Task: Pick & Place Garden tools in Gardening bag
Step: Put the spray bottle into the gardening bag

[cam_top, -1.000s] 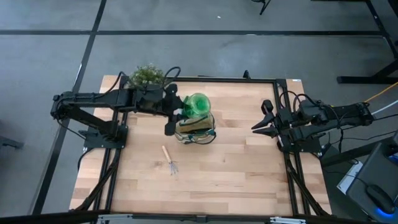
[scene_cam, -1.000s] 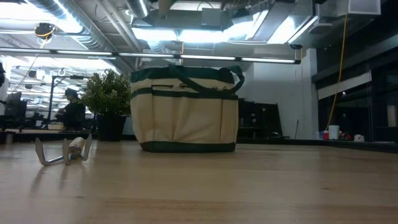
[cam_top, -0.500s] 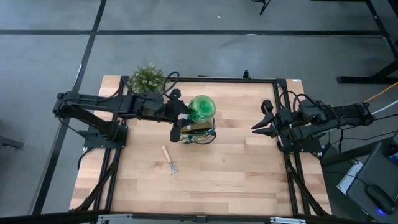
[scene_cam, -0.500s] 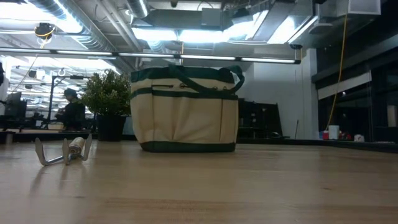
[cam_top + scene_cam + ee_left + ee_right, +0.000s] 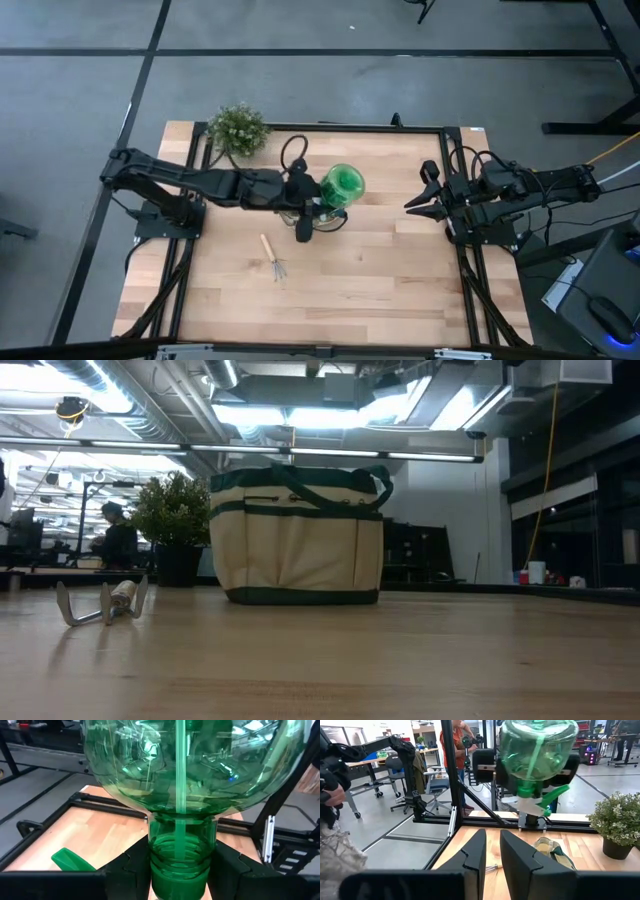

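Observation:
My left gripper (image 5: 325, 192) is shut on a bright green see-through spray bottle (image 5: 345, 183), held in the air over the beige gardening bag with dark green trim (image 5: 295, 535). From above, the arm hides most of the bag (image 5: 327, 217). The wood-handled mini rake (image 5: 272, 258) lies flat on the table, nearer the front edge than the bag. My right gripper (image 5: 412, 203) waits at the table's right edge, fingers together and empty. The shears and the short wood-handled tool do not show. My left gripper pinches the bottle's threaded neck (image 5: 180, 851) between its two fingers (image 5: 131, 865), one on each side. The fingers point about level toward the table's right. The round body (image 5: 195, 765) sticks out beyond the fingertips. The bottle is lifted clear above the bag, its spray head and trigger (image 5: 555, 794) lower.
A bushy potted plant (image 5: 240, 128) stands at the table's far left corner. People show in the room beyond the table (image 5: 452, 750). Bare wood lies in front of the bag and to its right (image 5: 380, 270).
My left gripper has carried the green bottle toward the table's right edge and a little toward the near edge. It started at the bag's left side and is now over the bag, covering it from above. The bag and rake have stayed put.

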